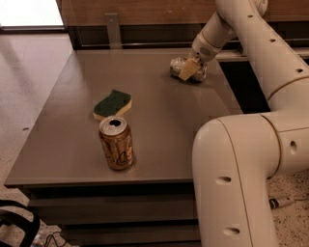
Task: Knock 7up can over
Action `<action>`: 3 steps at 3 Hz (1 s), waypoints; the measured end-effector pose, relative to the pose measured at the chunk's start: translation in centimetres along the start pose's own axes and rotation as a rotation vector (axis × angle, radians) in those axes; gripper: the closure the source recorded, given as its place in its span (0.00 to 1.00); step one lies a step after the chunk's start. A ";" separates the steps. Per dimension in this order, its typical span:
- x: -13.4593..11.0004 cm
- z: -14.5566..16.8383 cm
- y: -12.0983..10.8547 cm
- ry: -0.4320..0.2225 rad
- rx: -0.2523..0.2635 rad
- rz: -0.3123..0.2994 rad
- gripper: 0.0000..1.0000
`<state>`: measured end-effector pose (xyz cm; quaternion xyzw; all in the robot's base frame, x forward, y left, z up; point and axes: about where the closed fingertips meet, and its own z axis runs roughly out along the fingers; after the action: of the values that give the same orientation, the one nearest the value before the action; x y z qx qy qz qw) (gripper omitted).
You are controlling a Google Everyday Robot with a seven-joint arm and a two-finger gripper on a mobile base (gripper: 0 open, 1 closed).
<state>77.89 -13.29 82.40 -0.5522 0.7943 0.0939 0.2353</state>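
Note:
The 7up can (pixel 179 67), silvery with a silver top, lies on its side at the far right of the grey table (pixel 159 120), its top facing left. My gripper (pixel 190 69) is right over it, and one tan finger (pixel 187 70) rests across the can's body. The middle part of the can is hidden behind the finger.
A gold-orange can (pixel 116 143) stands upright near the table's front edge. A green and yellow sponge (pixel 112 104) lies just behind it. My white arm (pixel 241 159) fills the right side of the view. A wooden wall (pixel 145 12) runs behind the table.

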 end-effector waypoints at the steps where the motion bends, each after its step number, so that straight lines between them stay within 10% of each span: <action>1: -0.1 -0.2 0.0 0.000 0.000 0.000 0.36; 3: -0.2 0.0 0.0 0.000 -0.003 0.000 0.00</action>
<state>77.95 -13.16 82.50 -0.5524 0.7943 0.0948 0.2344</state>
